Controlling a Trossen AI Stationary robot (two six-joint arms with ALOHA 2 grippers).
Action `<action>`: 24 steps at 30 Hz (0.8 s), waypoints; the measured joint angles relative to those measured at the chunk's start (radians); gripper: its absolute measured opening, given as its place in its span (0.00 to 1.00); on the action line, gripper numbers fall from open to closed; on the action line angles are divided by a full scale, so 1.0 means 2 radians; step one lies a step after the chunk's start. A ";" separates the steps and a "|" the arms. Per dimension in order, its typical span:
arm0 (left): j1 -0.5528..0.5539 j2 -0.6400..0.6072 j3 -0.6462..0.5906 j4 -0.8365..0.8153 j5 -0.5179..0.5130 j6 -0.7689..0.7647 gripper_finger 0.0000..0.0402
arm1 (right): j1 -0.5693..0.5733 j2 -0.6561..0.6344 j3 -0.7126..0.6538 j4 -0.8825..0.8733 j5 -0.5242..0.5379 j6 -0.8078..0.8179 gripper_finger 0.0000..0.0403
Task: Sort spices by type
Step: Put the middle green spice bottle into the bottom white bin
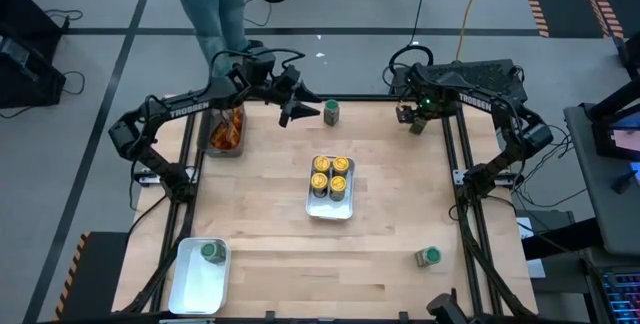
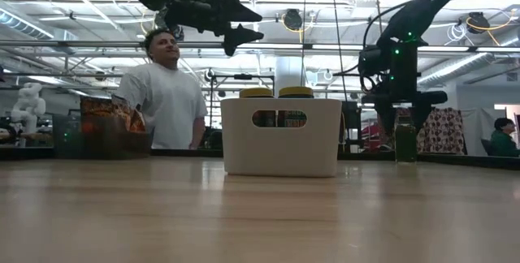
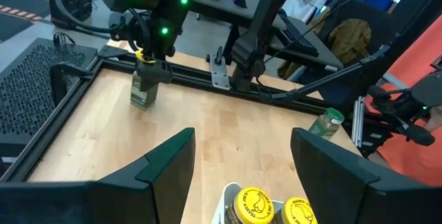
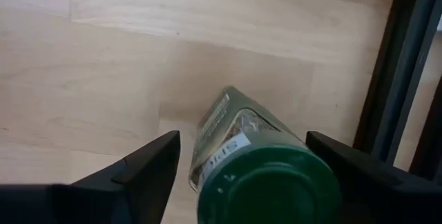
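Four green-lidded jars (image 1: 428, 256), four yellow-lidded (image 1: 330, 175)

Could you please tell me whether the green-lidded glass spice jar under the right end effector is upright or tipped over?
Upright: the green-lidded glass spice jar stands on the wooden table, lid up, between the right end effector's open fingers.
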 joint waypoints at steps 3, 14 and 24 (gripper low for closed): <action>0.000 0.000 0.000 0.000 0.000 0.000 0.60 | 0.000 0.000 0.000 -0.011 0.000 0.004 0.66; 0.000 0.000 0.000 0.000 0.000 0.000 0.60 | 0.000 -0.001 0.000 -0.014 -0.001 -0.001 0.56; 0.000 0.000 0.000 0.000 0.000 -0.002 0.60 | 0.007 0.000 0.023 -0.037 -0.019 -0.021 0.56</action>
